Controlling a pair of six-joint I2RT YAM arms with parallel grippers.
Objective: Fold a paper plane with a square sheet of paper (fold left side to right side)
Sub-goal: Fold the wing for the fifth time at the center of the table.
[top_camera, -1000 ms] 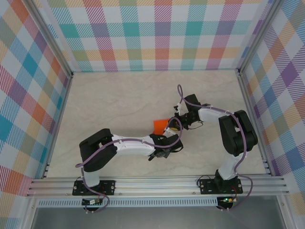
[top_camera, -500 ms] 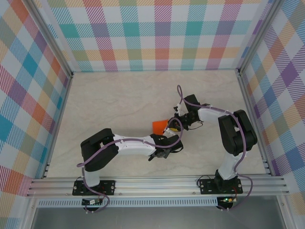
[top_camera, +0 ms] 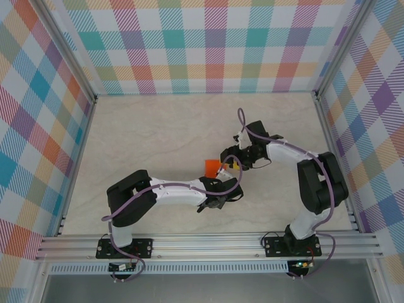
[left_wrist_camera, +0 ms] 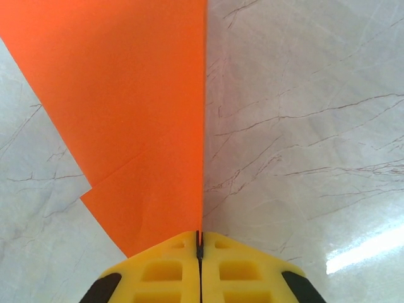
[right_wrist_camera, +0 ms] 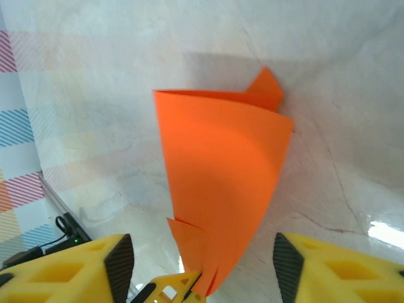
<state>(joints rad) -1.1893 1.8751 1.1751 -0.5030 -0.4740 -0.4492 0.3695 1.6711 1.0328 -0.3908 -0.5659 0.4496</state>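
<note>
Sitting along the near edge of the pale marble-look desk (top_camera: pixel 145 139), a silver metal rail (top_camera: pixel 208 243) holds the bases of both arms. The left arm reaches across to the right and the right arm bends back, so they meet near the middle of the desk.

The left gripper (left_wrist_camera: pixel 199 245) has its yellow jaws pressed tight together, pinching the straight edge of the thin bright orange sheet of paper (left_wrist_camera: pixel 139 107). The paper is folded, with a crease line and an extra flap low on its left side.

Just past it, the right gripper (right_wrist_camera: pixel 202 252) has its yellow jaws wide apart, one on each side of the paper, with gaps between. Seen from there, the paper curls up like a bent leaf, and the left gripper's yellow tip pokes in at the bottom, gripping the paper's low end.

From above, the arms cover most of the paper, and an orange corner peeks out. Checked walls of many colours (top_camera: pixel 208 44) stand around the far side and both sides of the desk.
</note>
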